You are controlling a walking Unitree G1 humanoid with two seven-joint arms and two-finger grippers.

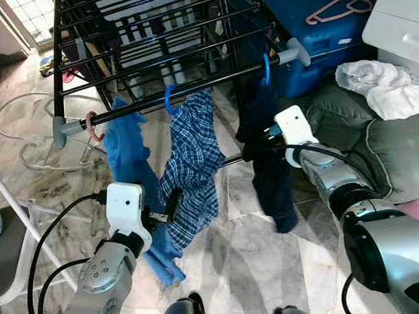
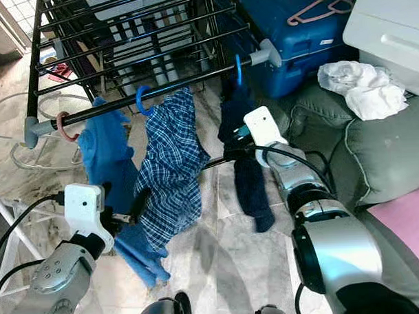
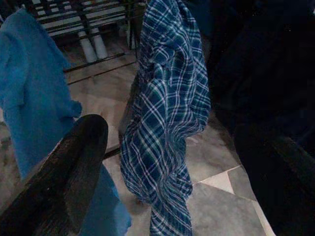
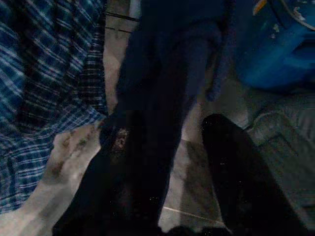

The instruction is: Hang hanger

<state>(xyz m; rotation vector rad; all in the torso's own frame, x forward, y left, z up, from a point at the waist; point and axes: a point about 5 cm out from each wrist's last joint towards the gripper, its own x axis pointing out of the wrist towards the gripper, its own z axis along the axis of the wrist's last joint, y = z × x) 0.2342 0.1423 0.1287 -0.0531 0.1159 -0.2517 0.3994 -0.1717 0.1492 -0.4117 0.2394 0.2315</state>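
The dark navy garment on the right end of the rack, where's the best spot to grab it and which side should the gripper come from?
Probably grip the dark navy garment at its narrow upper part just under the blue hanger hook, coming from the robot's right, where the right gripper already is. It hangs straight down from the rail, and the plaid shirt crowds its left.

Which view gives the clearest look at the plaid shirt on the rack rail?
The left eye view: the plaid shirt hangs whole from its blue hanger hook on the rail. The right eye view shows much the same. The left wrist view gives its lower folds close up; the right wrist view catches a dim edge.
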